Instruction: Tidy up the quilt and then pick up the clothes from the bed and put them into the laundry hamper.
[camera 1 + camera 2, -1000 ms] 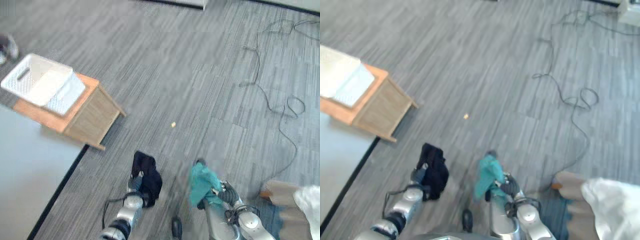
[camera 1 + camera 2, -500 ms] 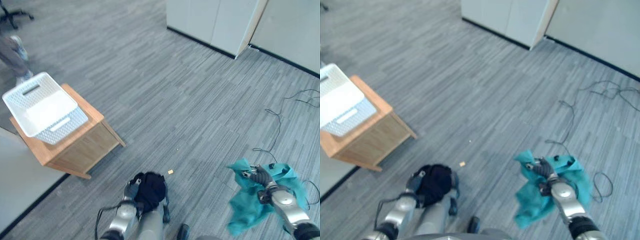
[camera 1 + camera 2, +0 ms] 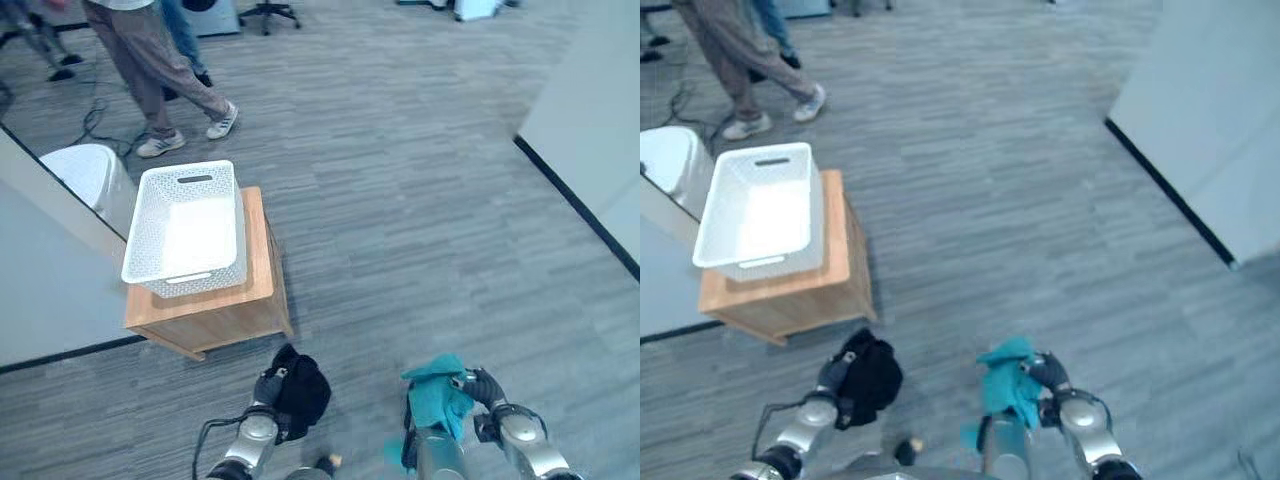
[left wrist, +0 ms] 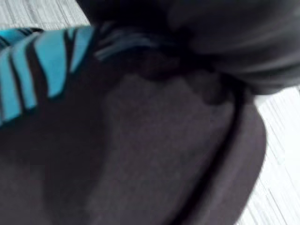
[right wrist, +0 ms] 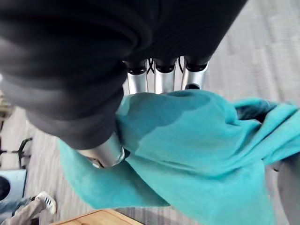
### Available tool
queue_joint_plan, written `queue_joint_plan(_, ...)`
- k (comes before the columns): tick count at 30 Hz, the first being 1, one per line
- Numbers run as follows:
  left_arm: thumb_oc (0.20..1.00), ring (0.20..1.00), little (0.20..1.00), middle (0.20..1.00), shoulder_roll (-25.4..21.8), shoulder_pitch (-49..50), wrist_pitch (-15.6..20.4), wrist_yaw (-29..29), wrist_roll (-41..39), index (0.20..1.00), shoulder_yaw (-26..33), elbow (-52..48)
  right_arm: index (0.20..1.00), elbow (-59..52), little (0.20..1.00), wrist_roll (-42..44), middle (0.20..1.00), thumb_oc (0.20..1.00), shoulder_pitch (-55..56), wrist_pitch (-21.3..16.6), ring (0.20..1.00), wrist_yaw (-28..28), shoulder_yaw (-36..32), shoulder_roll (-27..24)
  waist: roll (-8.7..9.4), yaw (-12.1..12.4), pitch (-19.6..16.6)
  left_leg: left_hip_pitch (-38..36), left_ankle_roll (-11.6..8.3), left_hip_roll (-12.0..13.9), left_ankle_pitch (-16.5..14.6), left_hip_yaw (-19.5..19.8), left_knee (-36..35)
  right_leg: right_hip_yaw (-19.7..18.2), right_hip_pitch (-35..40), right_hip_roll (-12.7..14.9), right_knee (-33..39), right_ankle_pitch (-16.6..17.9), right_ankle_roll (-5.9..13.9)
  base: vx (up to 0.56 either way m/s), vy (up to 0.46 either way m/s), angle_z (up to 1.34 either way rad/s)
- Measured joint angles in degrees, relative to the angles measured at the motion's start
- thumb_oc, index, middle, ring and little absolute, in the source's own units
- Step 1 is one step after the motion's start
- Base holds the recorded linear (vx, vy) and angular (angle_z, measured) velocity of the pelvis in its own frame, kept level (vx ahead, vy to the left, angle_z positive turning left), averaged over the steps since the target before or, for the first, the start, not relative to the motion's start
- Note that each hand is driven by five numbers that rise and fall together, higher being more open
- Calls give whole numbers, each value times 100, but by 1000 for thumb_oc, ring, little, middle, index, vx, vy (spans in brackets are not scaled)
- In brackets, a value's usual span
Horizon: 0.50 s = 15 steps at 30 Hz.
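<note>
1. The left hand [image 3: 268, 388] is low in the head views, clutching a bunched black garment [image 3: 302, 388]; the right hand [image 3: 1047, 378] has its fingers curled round a teal garment [image 3: 1005, 388]. Both loads are up off the floor, and the white laundry hamper [image 3: 150, 234] sits ahead to the left on a small wooden table [image 3: 250, 300].

2. Risk one: the teal cloth hangs loose below the right hand. In the right wrist view, folds spill past the fingers [image 5: 164, 79], so a slack hold could let it slide out before the hamper.

3. Risk two: the hamper sits toward one side of the table top. A hand knocking its rim could push it off the edge.

4. Risk three: a person [image 3: 150, 50] walks just beyond the table, beside a white bin [image 3: 85, 172], so the approach could get crowded.

5. Risk four: cloth released short of the rim lands on the table or on the grey carpet.
</note>
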<state>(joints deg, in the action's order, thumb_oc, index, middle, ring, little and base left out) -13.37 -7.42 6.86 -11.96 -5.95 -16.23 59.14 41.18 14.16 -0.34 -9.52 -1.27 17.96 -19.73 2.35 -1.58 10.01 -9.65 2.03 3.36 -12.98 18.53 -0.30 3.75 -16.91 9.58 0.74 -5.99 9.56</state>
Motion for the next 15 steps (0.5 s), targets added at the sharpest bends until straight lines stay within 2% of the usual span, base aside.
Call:
queue_joint_plan(1, 200, 200, 200, 200, -89, -17, 20, 1, 2, 200, -5, 67, 200, 5, 200, -43, 200, 200, 34, -5, 200, 12, -5, 35, 20, -14, 7, -106, -160, 107, -48, 104, 34, 18, 17, -60, -77, 392, 97, 687, -149, 109)
queue_joint_plan(2, 200, 200, 200, 200, -69, -46, 1, -4, -1, 200, 29, 116, 200, 36, 200, -57, 200, 200, -49, 18, 200, 9, -19, 32, -57, 18, 21, -194, -313, 294, -105, 55, 73, 49, 24, -180, -217, 710, 64, 712, -159, 89)
queue_joint_plan(3, 200, 200, 200, 200, 69, 94, 8, 46, -2, 200, 89, 176, 200, 159, 200, -73, 200, 200, -236, 62, 200, 17, -130, 57, -177, -30, 40, -68, -533, 408, 50, -119, 727, 2, 256, -405, -569, 960, -179, 731, -156, 119)
queue_joint_plan(4, 200, 200, 200, 200, 357, 293, 29, 69, -26, 200, 78, 68, 200, 326, 200, -115, 200, 200, -169, 90, 200, 18, -185, -9, -243, -42, 1, -89, -780, 282, 262, -89, 1388, 94, 780, -529, -662, 995, -681, 561, -212, 123)
queue_joint_plan(5, 200, 200, 200, 200, 475, 516, 51, 86, -38, 200, 160, -70, 200, 245, 200, -200, 200, 200, -227, 152, 200, 22, -122, -146, -273, 41, 8, 188, -919, 270, 490, -229, 2216, 238, 1146, -568, -460, 960, -720, 388, -250, 96)
queue_joint_plan(6, 200, 200, 200, 200, 626, 630, 68, 101, -44, 200, 332, -165, 200, -446, 200, -307, 200, 200, -386, 329, 200, 84, 278, -443, -184, 176, 64, 866, -1257, 123, 931, -249, 3470, 425, 1540, -538, -14, 1021, -760, 268, -236, 46)
queue_joint_plan(7, 200, 200, 200, 200, 668, 557, 145, 85, -51, 200, 366, -244, 200, -1065, 200, -369, 200, 200, -508, 378, 200, -32, 450, -739, -135, 171, 90, 1372, -1248, 143, 1010, -583, 4142, 543, 1639, -533, 167, 1173, -835, 335, -201, 67)
queue_joint_plan(8, 200, 200, 200, 200, 612, 568, 125, 82, -64, 200, 323, -364, 200, -1461, 200, -528, 200, 200, -765, -1, 200, -107, 363, -707, -8, 253, 120, 2117, -915, 412, 575, -1574, 4439, 741, 1834, -446, 404, 1176, -933, 446, -134, 128)
queue_joint_plan(9, 200, 200, 200, 200, 504, 637, 124, 86, -66, 200, 322, -725, 200, -1122, 200, -512, 200, 200, -731, -432, 200, -141, -126, -316, 221, 249, 125, 2391, -742, 501, 398, -2486, 3822, 1169, 2061, -356, 400, 952, -937, 436, -83, 161)
queue_joint_plan(10, 200, 200, 200, 200, 467, 701, 206, 80, -60, 200, 306, -765, 200, -851, 200, -515, 200, 200, -632, -287, 200, -124, -126, -211, 223, 347, 122, 2567, -707, 452, 413, -2625, 3383, 1348, 2247, -365, 383, 844, -915, 426, -11, 146)
queue_joint_plan(11, 200, 200, 200, 200, 394, 770, 227, 85, -60, 200, 314, -860, 200, -628, 200, -515, 200, 200, -553, -222, 200, -104, -54, -112, 252, 460, 104, 2636, -667, 362, 423, -2789, 3069, 1371, 2329, -361, 389, 725, -908, 238, 9, 89)
queue_joint_plan(12, 200, 200, 200, 200, 331, 746, 262, 59, -55, 200, 326, -951, 200, -106, 200, -522, 200, 200, -436, -158, 200, -117, 40, 91, 332, 645, 145, 2677, -487, 246, 535, -3221, 2250, 1683, 2498, -419, 397, 499, -793, 494, -10, 93)
queue_joint_plan(13, 200, 200, 200, 200, 299, 729, 251, 56, -52, 200, 321, -851, 200, 415, 200, -528, 200, 200, -421, 80, 200, -107, 66, 215, 244, 600, 144, 2668, -293, 64, 785, -3456, 1509, 1889, 2630, -492, 392, 385, -742, 513, 62, 99)
queue_joint_plan(14, 200, 200, 200, 200, 269, 762, 224, 55, -48, 200, 327, -773, 200, 745, 200, -530, 200, 200, -226, 128, 200, -106, 61, 351, 196, 640, 127, 2680, -222, -18, 969, -3901, 1079, 2183, 2823, -522, 397, 140, -430, 703, 137, 97)
queue_joint_plan(15, 200, 200, 200, 200, 265, 752, 188, 49, -49, 200, 357, -704, 200, 755, 200, -536, 200, 200, -110, 116, 200, -118, 76, 366, 149, 612, 105, 2606, -141, -71, 973, -4296, 1012, 2372, 2946, -535, 394, 45, -398, 533, 244, 101)
